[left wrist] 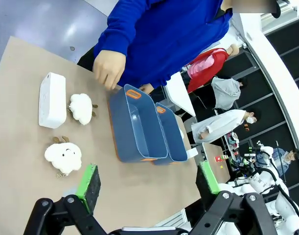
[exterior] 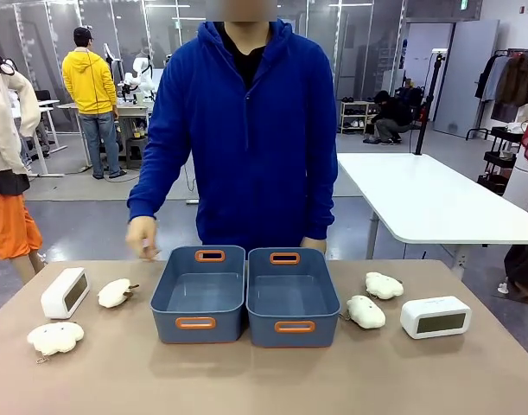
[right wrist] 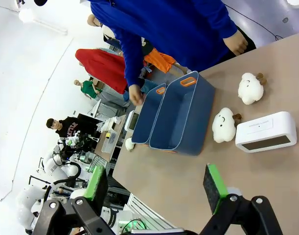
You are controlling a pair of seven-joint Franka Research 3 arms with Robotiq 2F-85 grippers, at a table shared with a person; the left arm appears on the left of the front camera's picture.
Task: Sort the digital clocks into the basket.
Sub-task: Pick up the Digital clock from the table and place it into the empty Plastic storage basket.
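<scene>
1. Claws first: my left claw [left wrist: 149, 182] is wide open and holds nothing. My right claw [right wrist: 155, 186] is wide open too, with nothing in it.
2. One clock [exterior: 65, 292] sits at the left of the front view, next to a fluffy cloud toy [exterior: 115, 293]. The other clock [exterior: 435, 316] sits at the lower right, just beside a second cloud toy [exterior: 365, 312].
3. Two blue tubs stand side by side in the middle: the left tub [exterior: 173, 327] and the right tub [exterior: 322, 333]. Nothing is in them yet. I cannot tell which one is meant for the clocks.
4. What could go wrong: the clocks look smooth with round corners, so I think one could slip from my pads. I could bump the toy by the right-side clock. I could grab a pale toy by mistake. The person's hand [exterior: 142, 236] hangs near the left tub's far corner, and I might hit it.
5. Writing: both screens are dark. A tiny grey mark sits on top of the right-side clock, too small to read.
</scene>
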